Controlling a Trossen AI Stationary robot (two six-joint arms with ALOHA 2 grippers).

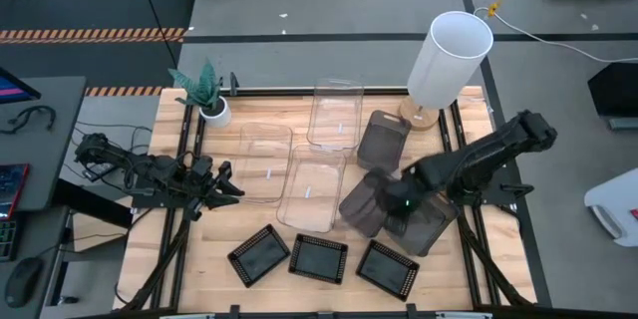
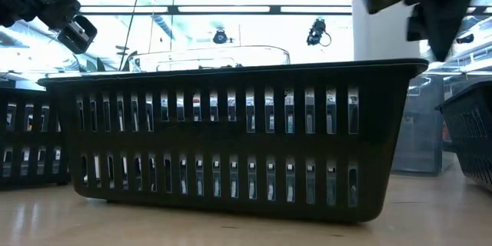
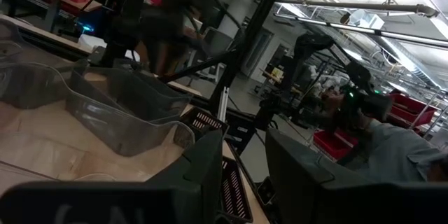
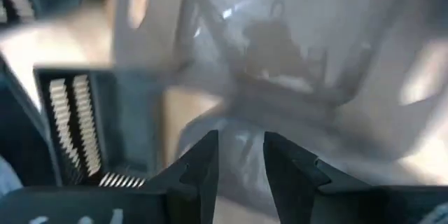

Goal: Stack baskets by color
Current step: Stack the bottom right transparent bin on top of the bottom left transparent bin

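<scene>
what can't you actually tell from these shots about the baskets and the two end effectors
- Right end effector: high view, its own arm covers the smoky grey baskets; any grip is hidden.
- Right wrist view: blurred, the rim ahead is unclear.
- Low view: one black basket fills the frame and hides the table behind.
- Left end effector: clear enough in the high view to see it part open.

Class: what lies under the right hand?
Two overlapping grey baskets lie under the right hand; the arm covers where their rims meet, so nesting cannot be judged.
</scene>
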